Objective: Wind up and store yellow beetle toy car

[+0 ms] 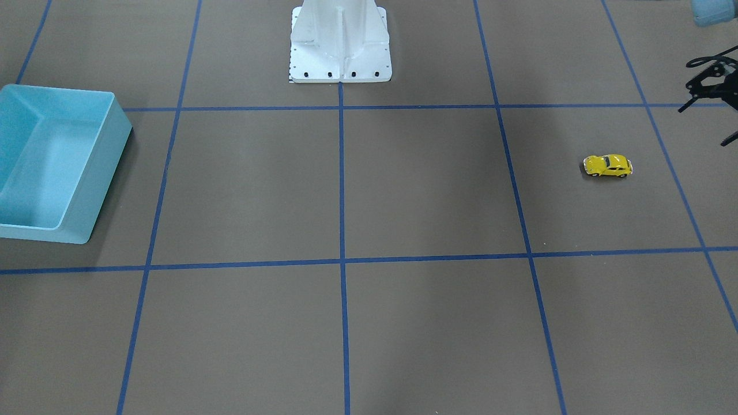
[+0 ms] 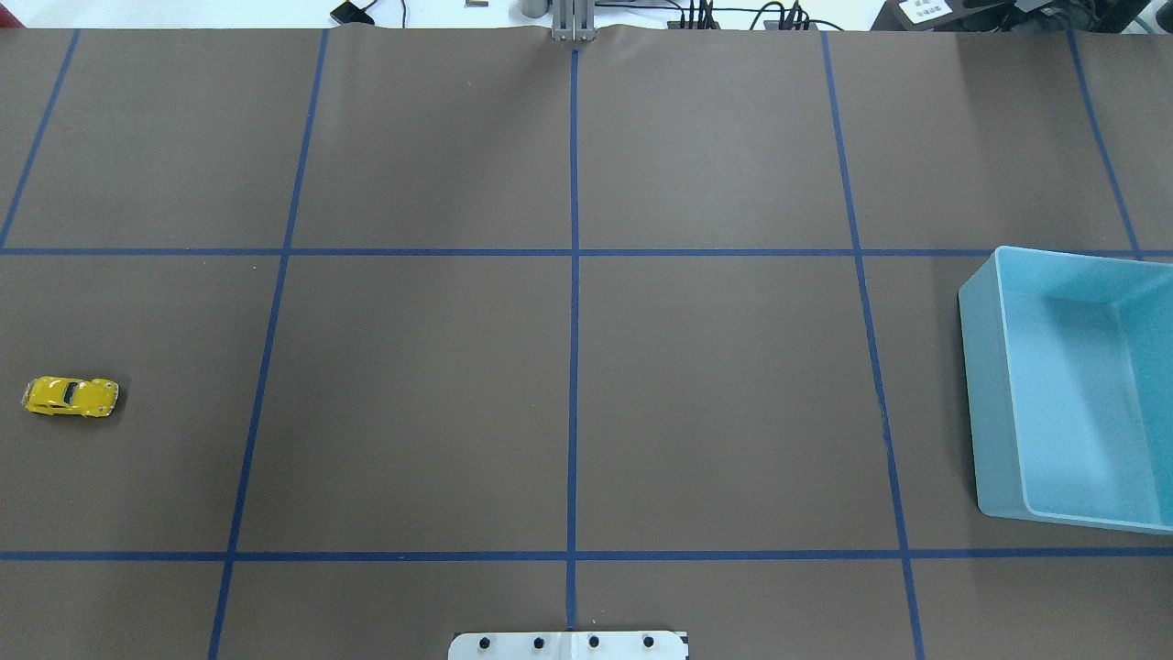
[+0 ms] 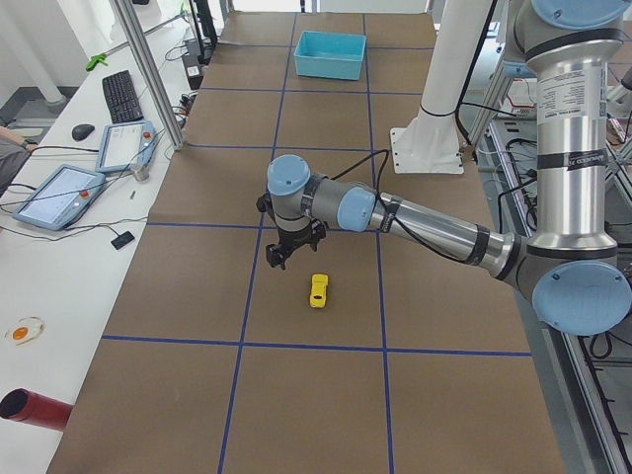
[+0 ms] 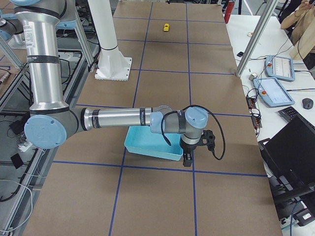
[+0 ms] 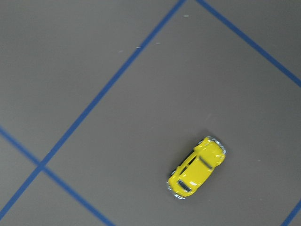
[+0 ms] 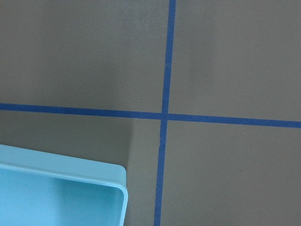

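Observation:
The yellow beetle toy car (image 1: 607,166) stands on its wheels on the brown table at the robot's far left, alone in a taped square. It also shows in the overhead view (image 2: 71,396), the left side view (image 3: 319,290) and the left wrist view (image 5: 196,167). My left gripper (image 1: 703,124) hangs above the table near the car, apart from it, open and empty. My right gripper (image 4: 188,158) hovers by the corner of the light blue bin (image 2: 985,367). It shows in the right side view, and it is open.
The bin (image 1: 86,173) sits empty at the robot's far right. The white robot base (image 1: 340,57) stands at the table's middle edge. Blue tape lines (image 2: 574,367) divide the table into squares. Tablets and a keyboard lie on the side desk (image 3: 69,188).

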`<state>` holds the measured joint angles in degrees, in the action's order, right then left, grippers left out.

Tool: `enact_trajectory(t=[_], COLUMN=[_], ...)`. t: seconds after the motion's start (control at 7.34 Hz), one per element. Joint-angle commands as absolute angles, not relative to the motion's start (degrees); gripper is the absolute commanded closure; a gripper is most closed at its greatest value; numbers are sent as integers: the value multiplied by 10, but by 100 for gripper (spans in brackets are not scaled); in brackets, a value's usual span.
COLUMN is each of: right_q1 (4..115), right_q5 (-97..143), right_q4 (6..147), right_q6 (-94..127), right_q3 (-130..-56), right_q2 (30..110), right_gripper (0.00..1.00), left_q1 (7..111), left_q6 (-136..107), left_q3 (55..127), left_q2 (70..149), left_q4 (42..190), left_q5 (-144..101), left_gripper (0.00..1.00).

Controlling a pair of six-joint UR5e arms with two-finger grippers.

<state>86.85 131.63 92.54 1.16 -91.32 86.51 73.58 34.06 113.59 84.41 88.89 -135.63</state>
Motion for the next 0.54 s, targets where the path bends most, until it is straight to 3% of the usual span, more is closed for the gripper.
enact_trajectory(t=[0.0, 0.41], right_q1=[870, 870], right_q5=[1316, 1316], right_q4=[925, 925], right_q6=[12, 11], right_q3=[-913, -912], right_q2=[866, 870], right_gripper=[0, 0], left_q1=[652, 613], left_q6=[344, 371], left_q3=[1137, 1133], left_q2=[846, 839], left_q4=[955, 1002], left_q5=[-1282, -1228], left_gripper=[0, 0])
